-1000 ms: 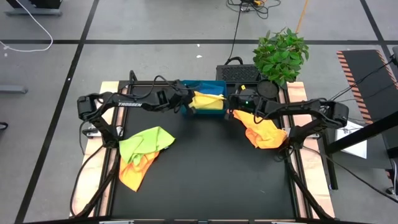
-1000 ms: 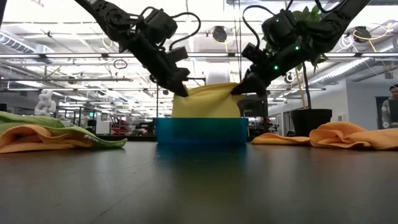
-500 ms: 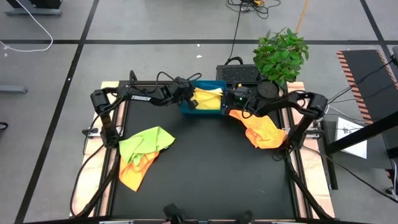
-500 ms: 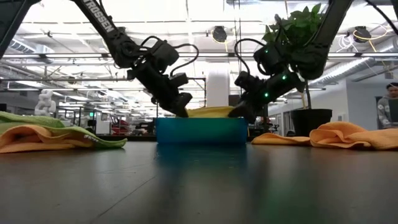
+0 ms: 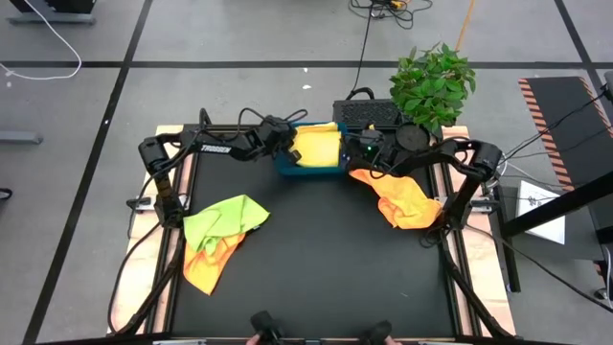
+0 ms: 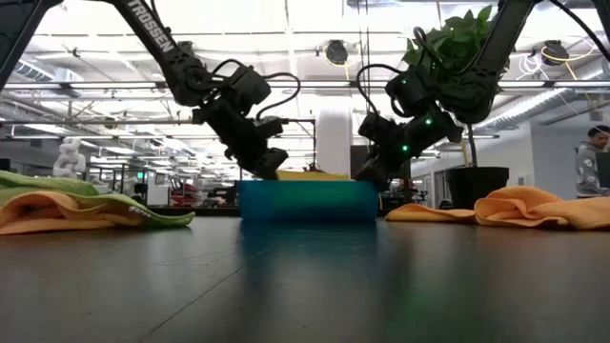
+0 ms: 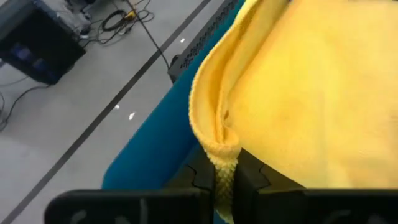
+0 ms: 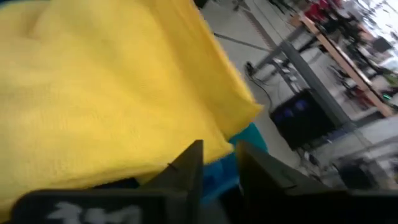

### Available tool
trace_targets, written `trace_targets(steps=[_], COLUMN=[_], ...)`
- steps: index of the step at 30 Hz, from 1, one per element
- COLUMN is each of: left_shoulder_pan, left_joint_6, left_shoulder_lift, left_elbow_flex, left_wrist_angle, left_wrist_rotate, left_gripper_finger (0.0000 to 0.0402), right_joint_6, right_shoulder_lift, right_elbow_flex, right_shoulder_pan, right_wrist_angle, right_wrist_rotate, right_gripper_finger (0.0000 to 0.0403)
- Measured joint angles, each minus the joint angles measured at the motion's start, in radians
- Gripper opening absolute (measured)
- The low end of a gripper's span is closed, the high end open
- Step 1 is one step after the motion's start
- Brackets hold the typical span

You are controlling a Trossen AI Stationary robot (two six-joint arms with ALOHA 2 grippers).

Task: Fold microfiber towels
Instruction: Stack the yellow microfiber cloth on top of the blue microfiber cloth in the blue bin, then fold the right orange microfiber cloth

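Observation:
A yellow microfiber towel (image 5: 317, 147) lies in the blue tray (image 6: 307, 201) at the table's far middle, and only its top (image 6: 303, 175) shows above the rim in the low view. My left gripper (image 7: 222, 171) sits at the tray's left end (image 5: 286, 151), shut on the towel. My right gripper (image 8: 217, 158) sits at the tray's right end (image 5: 352, 153) with its fingers apart. The towel's corner (image 8: 247, 112) lies just beyond them and nothing is between them. My left gripper pinches a folded edge of the yellow towel (image 7: 222, 160) between its two fingers (image 7: 202, 177). It comes slanting down from the table's left. The rest of the towel lies slack in the tray.
An orange towel (image 5: 404, 198) lies crumpled at the right. A lime green towel (image 5: 226, 215) lies over another orange one (image 5: 205, 269) at the near left. A potted plant (image 5: 432, 82) and a black box (image 5: 369, 113) stand behind the tray. A person (image 6: 597, 157) is beyond the table.
Both grippers have sunk toward the tray and gone a little toward the far edge. The yellow towel, held up between them above the tray a second ago, has come down and now lies spread in the tray.

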Motion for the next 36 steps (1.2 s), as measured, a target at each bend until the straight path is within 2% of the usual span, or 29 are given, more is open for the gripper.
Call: trace_targets(steps=[3, 7, 14, 20, 23, 27, 30, 36], left_shoulder_pan=[0.0, 0.0, -0.002, -0.005, -0.012, -0.037, -0.069, -0.143], left_joint_6=[0.019, 0.039, 0.062, 0.072, 0.056, 0.048, 0.055, -0.052], left_shoulder_lift=[0.0, 0.0, -0.04, -0.168, -0.22, -0.244, -0.245, -0.265], left_elbow_flex=[0.009, 0.029, 0.07, 0.074, 0.074, 0.052, -0.003, -0.189], left_wrist_angle=[0.0, -0.002, -0.042, -0.13, -0.186, -0.191, -0.104, 0.139], left_wrist_rotate=[0.013, 0.026, 0.003, -0.034, 0.017, 0.191, 0.272, 0.295], left_gripper_finger=[0.0036, 0.008, 0.0167, 0.02, 0.02, 0.0183, 0.0158, 0.009], right_joint_6=[-0.014, -0.015, -0.015, -0.015, -0.015, -0.014, 0.007, 0.098], right_shoulder_lift=[-0.008, -0.039, -0.141, -0.223, -0.252, -0.285, -0.321, -0.437], right_elbow_flex=[0.0, 0.0, 0.0, -0.007, -0.023, -0.065, -0.102, -0.238], right_shoulder_pan=[0.0, 0.008, 0.035, 0.074, 0.099, 0.141, 0.179, 0.251], right_wrist_angle=[-0.003, 0.01, -0.004, -0.03, -0.026, -0.014, -0.003, -0.011], right_wrist_rotate=[0.023, 0.029, 0.028, 0.027, 0.027, 0.024, 0.023, 0.024], right_gripper_finger=[0.0124, 0.0149, 0.0147, 0.0144, 0.0144, 0.0144, 0.0144, 0.0144])
